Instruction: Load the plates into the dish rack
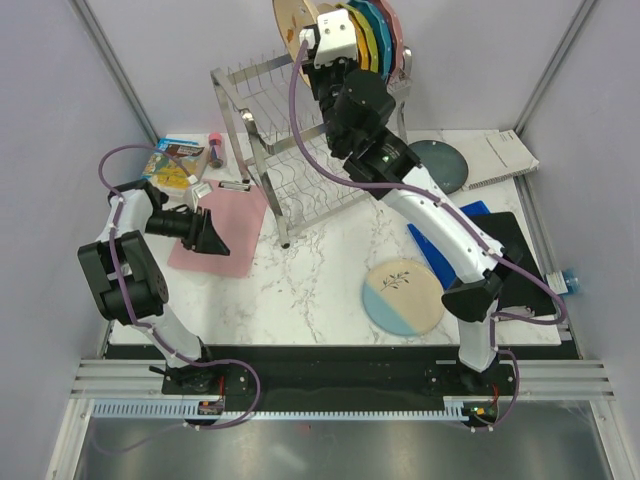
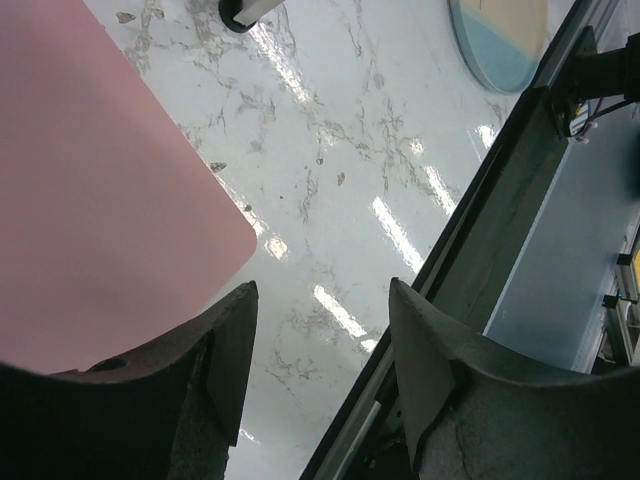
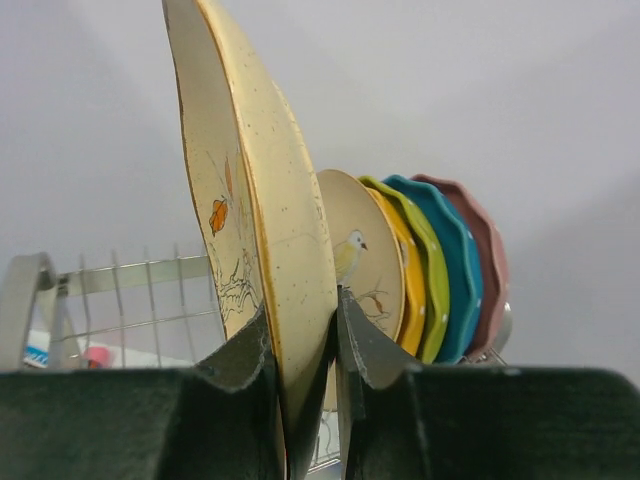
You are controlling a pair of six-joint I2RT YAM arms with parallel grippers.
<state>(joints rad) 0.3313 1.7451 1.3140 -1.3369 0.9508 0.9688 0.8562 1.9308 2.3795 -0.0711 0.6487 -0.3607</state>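
Pinching lower rim of cream-yellow bird-and-branch plate (image 3: 270,220) betw. fingers (image 3: 245,350) of R gripper (image 3: 300,340): one finger per face, plate upright & edge-on to wrist cam, orange leaf & branch painting on left face. Held high above far end of dish rack (image 1: 255,85) top tier, just beside second bird plate (image 3: 350,250) standing in that tier; contact betw. the two not discernible. Behind it in same row, all upright: yellow scalloped plate (image 3: 408,290), green scalloped plate (image 3: 432,270), blue scalloped plate (image 3: 462,260), pink scalloped plate (image 3: 492,260). R arm stretched up & fwd from base to rack top.

Spread apart & gripping nothing: fingers (image 2: 235,340) of L gripper (image 2: 320,300), low over marble tabletop (image 2: 330,150) at corner of pink mat (image 2: 90,170), left of rack's front leg.

Lying flat on tabletop, not yet racked: blue-and-cream sprig plate (image 1: 402,297), near front edge, close to R arm base, also seen top right in L wrist cam; dark teal plate (image 1: 445,165), right of rack, partly hidden by R arm.
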